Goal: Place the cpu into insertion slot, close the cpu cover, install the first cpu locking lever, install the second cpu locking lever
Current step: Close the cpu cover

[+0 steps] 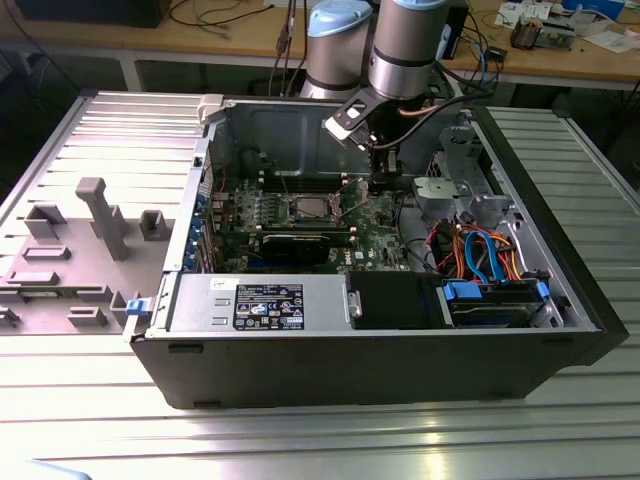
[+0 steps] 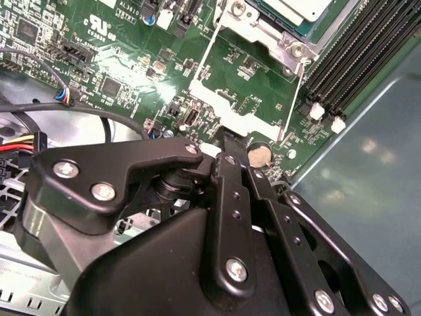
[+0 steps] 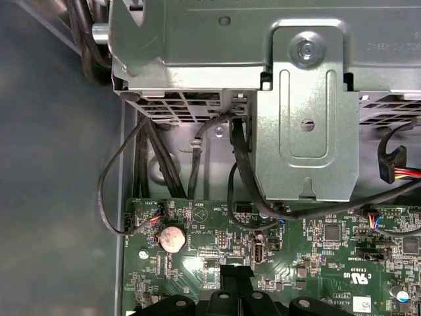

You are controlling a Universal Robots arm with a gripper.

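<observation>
1. Slatted table point(image 1: 90, 420) is being occupied by one open case point(image 1: 350, 350).
2. One cpu point(image 1: 307, 208) is being cradled in one slot point(image 1: 288, 210), one cover point(image 2: 227, 105) standing open.
3. One gripper point(image 2: 228, 137), pinched narrow and empty, is being poised beside that cover.

Ribbed silvery metal table point(image 1: 300, 440) spans the lower frame and both side edges. Open black computer case point(image 1: 380, 365) lies on its side at centre, directly on the ribs. Grey plastic holders point(image 1: 100, 215) stand mid-left, beside the case.
</observation>
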